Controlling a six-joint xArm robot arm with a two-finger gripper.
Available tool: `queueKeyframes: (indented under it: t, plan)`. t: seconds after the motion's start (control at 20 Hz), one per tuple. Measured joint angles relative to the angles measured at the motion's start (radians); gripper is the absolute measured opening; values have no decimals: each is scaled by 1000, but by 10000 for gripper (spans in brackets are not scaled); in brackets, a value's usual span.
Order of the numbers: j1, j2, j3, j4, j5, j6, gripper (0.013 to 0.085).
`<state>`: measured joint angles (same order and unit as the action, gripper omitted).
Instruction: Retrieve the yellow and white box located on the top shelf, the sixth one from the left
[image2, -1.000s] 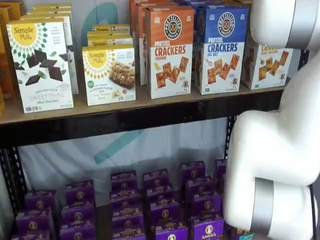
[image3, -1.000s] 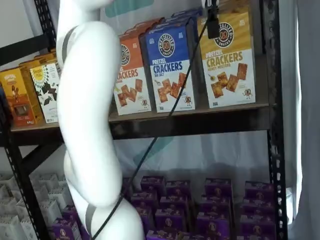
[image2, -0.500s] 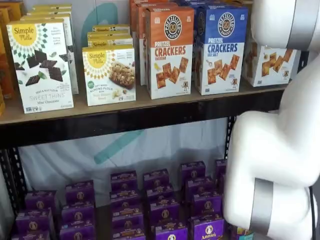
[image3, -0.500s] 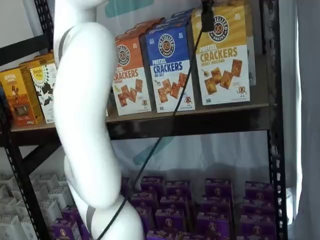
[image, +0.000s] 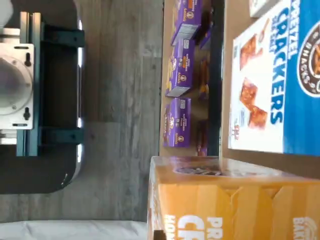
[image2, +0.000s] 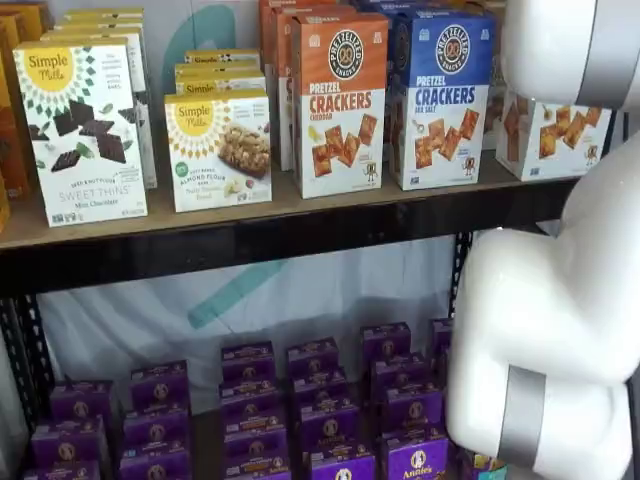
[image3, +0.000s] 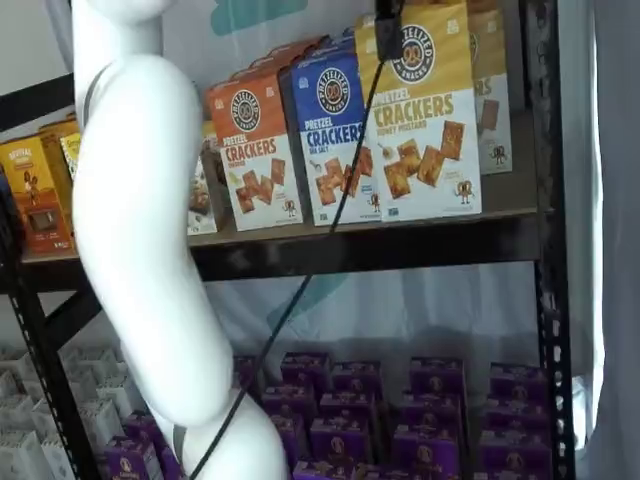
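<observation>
I've got the yellow and white box (image3: 420, 110) clamped at its top in my gripper (image3: 388, 18), black fingers closed on it. It stands upright, long axis vertical, printed front facing out from the rack. Its base is lifted clear of the top shelf (image3: 400, 245), forward of the blue box (image3: 328, 140) beside it.

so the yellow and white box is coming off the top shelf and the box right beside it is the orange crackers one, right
Not quite. In a shelf view the box right beside the yellow and white box is the blue crackers box; the orange crackers box stands one further along the top shelf.
</observation>
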<state>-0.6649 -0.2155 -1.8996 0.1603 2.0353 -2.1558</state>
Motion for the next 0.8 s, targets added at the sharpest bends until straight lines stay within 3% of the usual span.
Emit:
queueKeyframes:
  t: [0.3, 0.8]
  plan:
    - [45, -90, 93, -6, 28, 43, 570]
    - [168, -247, 256, -14, 24, 161, 570]
